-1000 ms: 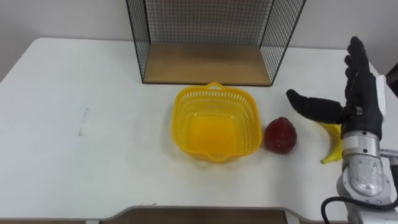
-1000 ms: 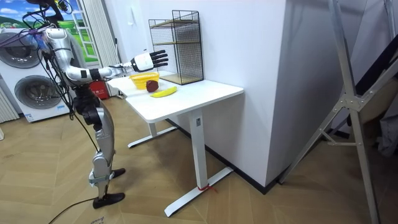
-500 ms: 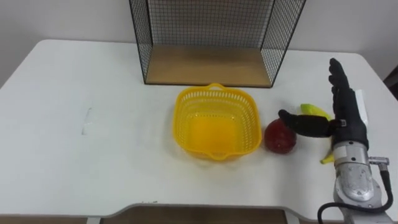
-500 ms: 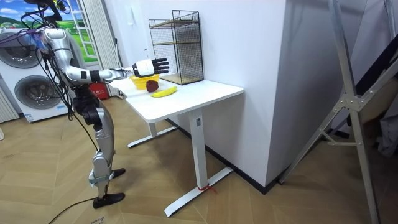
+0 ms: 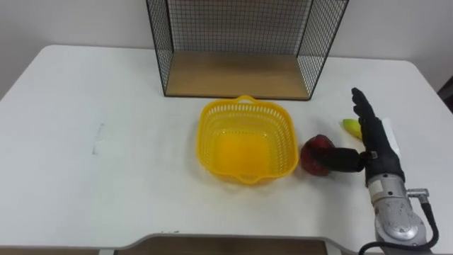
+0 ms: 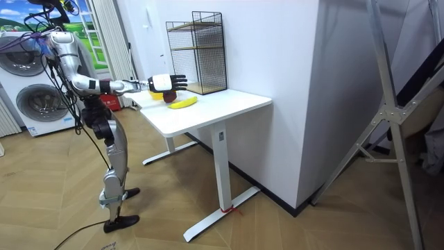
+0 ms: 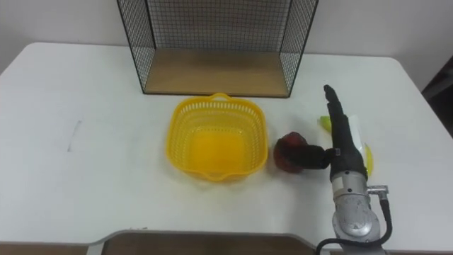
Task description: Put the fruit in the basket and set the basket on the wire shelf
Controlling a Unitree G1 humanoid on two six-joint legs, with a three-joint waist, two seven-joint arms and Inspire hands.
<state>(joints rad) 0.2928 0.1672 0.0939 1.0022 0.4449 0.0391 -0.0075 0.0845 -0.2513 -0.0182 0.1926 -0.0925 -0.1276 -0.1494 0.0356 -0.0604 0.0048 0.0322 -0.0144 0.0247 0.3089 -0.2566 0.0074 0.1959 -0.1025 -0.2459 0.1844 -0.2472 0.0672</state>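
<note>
The white table [image 5: 85,92] carries a yellow plastic lattice basket [image 5: 205,134] near its middle. Just behind the basket stands the black wire shelf with a wooden floor [image 5: 237,74]. Just right of the basket lies a dark red round fruit [image 5: 316,156], outside it. Farther right, the right hand [image 5: 375,145] holds its fingers straight, its thumb above the fruit. A yellow banana [image 5: 350,127] lies partly behind the hand.

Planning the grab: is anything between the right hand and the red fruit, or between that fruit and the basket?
Nothing visible. The thumb of the right hand is above the red fruit, which lies beside the basket with only bare table between.
</note>
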